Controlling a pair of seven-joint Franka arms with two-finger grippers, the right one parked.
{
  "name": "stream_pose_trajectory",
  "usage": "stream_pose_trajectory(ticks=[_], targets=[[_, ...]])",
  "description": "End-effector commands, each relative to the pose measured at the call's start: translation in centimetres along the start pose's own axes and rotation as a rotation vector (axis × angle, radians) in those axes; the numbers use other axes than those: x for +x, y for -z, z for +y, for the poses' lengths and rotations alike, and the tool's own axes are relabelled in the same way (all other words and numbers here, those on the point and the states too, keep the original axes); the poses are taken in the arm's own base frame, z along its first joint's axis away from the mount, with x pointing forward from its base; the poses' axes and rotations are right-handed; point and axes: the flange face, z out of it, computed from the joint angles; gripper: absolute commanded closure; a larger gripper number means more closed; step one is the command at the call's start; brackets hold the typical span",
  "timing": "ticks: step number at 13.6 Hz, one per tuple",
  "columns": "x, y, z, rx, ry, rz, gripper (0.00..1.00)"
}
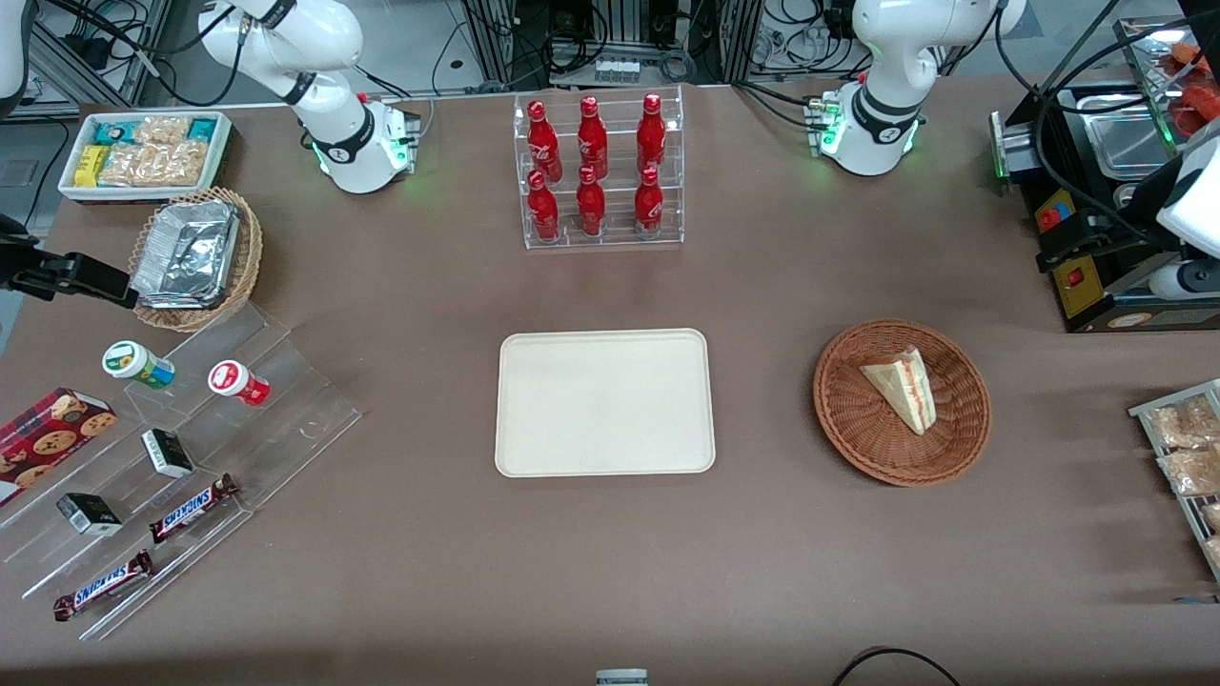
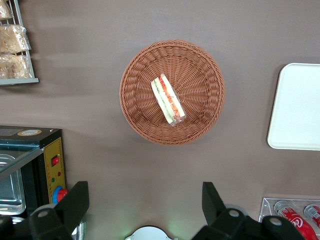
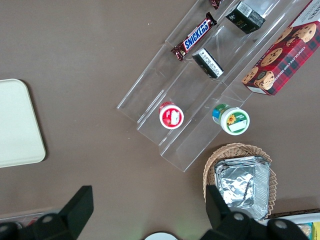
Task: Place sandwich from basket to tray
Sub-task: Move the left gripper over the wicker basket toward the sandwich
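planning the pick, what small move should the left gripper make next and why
Probably descend toward the sandwich. The gripper is open, high above the table, holding nothing, while the sandwich lies in the basket and the tray is bare.

Brown matte table [image 1: 743, 572] under even indoor light, grey floor [image 1: 448, 48] with tangled black cables [image 1: 572, 38] past its edge, metal framing above

— How do we find the light?
— We see even, bright overhead light on the counter [image 1: 762, 572]; shadows are soft and faint. The foil trays [image 1: 186, 252] glare.
— And focus?
— We find everything sharp, except the claw [image 2: 145, 205], hanging high above the counter with fingers apart, dark and slightly blurred.
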Motion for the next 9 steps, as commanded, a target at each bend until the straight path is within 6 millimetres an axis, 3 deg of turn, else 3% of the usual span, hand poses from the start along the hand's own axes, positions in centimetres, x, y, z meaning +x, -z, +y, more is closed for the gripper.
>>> stream_pose_trajectory(ticks=[1, 5, 9], targets=[[-0.3, 0.7, -0.3, 0.019, -0.006, 0.008, 0.00], [0.0, 0.0, -0.2, 0.015, -0.001, 0.003, 0.00], [0.6, -4.7, 0.1, 0.027, 0.169, -0.034, 0.00]])
